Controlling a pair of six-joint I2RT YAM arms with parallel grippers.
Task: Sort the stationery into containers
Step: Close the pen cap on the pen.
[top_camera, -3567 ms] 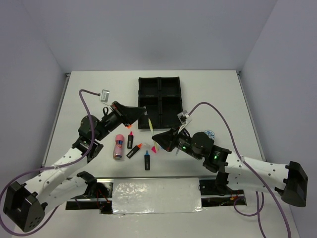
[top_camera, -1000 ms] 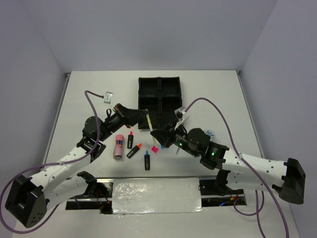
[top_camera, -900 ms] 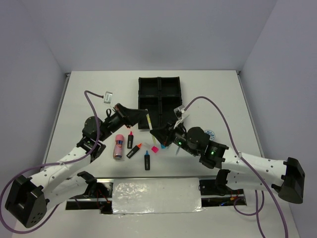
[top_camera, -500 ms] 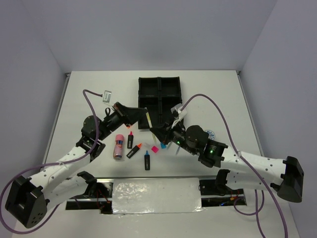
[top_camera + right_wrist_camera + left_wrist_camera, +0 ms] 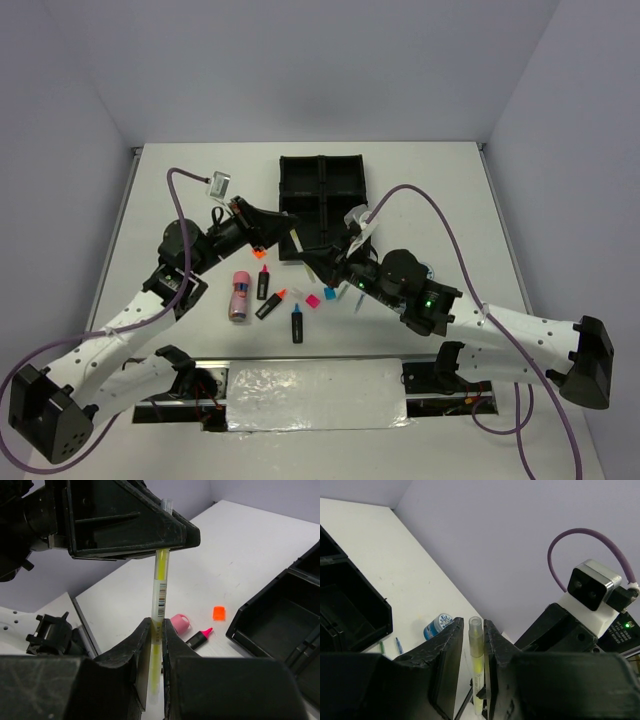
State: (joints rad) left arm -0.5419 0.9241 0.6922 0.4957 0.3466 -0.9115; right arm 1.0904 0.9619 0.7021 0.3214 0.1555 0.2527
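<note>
Your thin yellow pen (image 5: 297, 244) sits at the near-left corner of the black tray (image 5: 281, 195), outside its compartments and held by the right arm. In the right wrist view the pen (image 5: 160, 587) stands nearly upright. The left gripper (image 5: 165, 537) is open around it near the clear top end and the right gripper (image 5: 155, 630) is clamped on its lower part. The left wrist view agrees: the left gripper (image 5: 474, 642) has a finger on each side of the pen (image 5: 476, 662), with a gap.

From above, you see the left gripper (image 5: 288, 232) right against the tray's left wall, with the right gripper (image 5: 308, 260) just nearer you than that corner.

The rest of the stationery lies on the table nearer you than the tray:
- A pink tube (image 5: 240, 294) is farthest left.
- Next are a pink-capped highlighter (image 5: 263, 282), an orange-capped highlighter (image 5: 271, 303) and a blue-capped highlighter (image 5: 297, 323).
- A pink square (image 5: 313, 300) and a blue square (image 5: 329, 294) lie close together just below the tray's near edge.
- An orange square (image 5: 218, 612) shows near the tray's outer wall in the right wrist view.
- A blue-white roll (image 5: 437, 626) lies to the tray's near right.
</note>
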